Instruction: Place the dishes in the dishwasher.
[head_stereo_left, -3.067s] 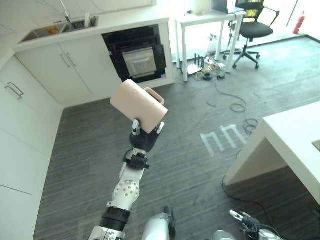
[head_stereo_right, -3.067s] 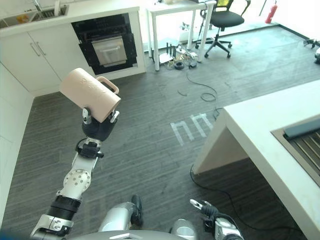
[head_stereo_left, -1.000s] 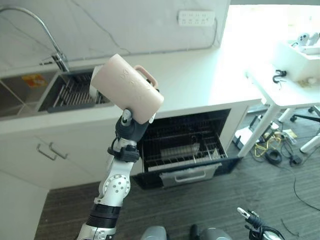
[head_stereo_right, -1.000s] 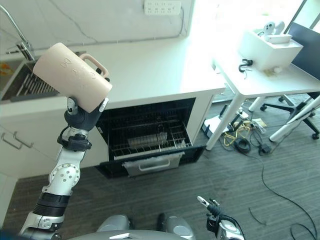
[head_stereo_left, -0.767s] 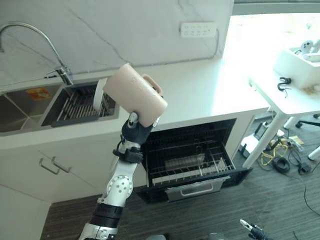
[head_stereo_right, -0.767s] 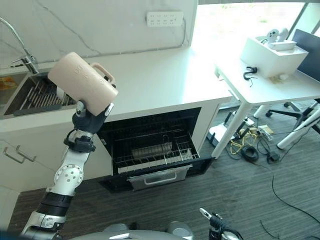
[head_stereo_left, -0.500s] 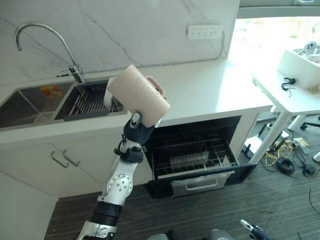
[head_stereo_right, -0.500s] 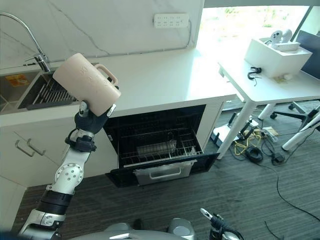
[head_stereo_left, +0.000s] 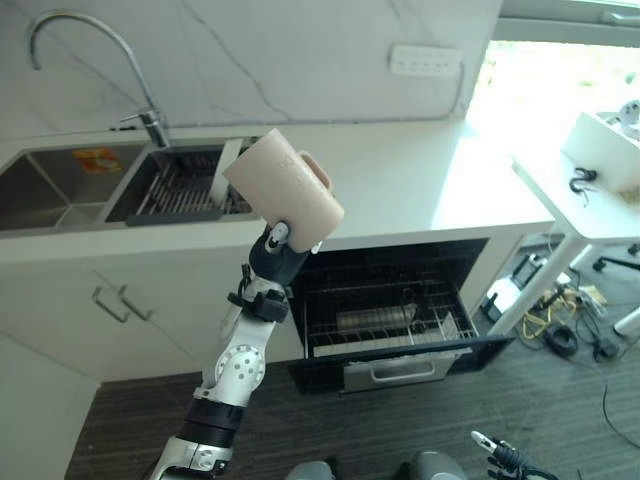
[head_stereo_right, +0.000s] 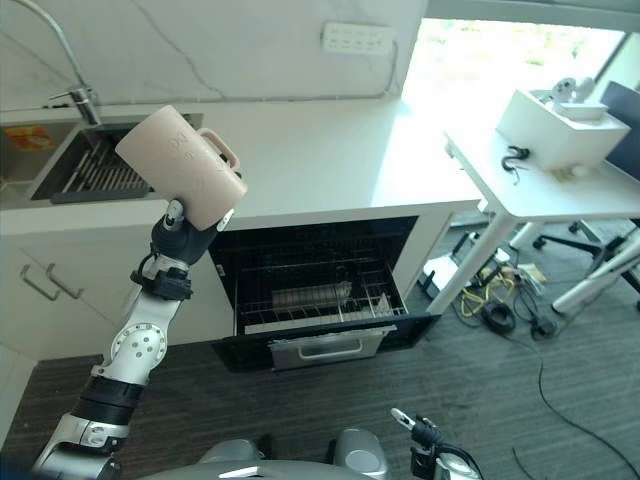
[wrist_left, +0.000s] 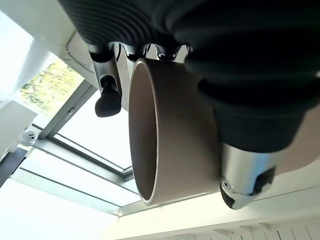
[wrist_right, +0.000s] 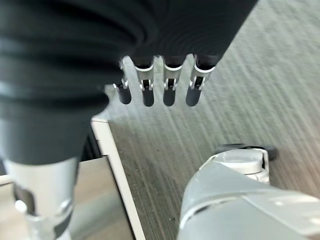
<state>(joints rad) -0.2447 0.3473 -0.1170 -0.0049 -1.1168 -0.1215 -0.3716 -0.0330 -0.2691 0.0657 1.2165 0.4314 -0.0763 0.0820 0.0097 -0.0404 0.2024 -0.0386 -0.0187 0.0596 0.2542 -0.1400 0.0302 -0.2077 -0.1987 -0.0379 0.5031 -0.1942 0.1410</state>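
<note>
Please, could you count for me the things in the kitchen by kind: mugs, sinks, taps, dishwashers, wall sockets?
Mugs: 1, a pink mug gripped by the left hand.
Sinks: 1, a steel sink with two basins.
Taps: 1, a curved tap.
Dishwashers: 1, the open dishwasher, its rack pulled out.
Wall sockets: 1, a socket strip.
Total: 5.

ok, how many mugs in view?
1. The pink mug is held up in the left hand, above the counter edge and the open dishwasher. More could sit hidden in the rack or the sink.
</note>
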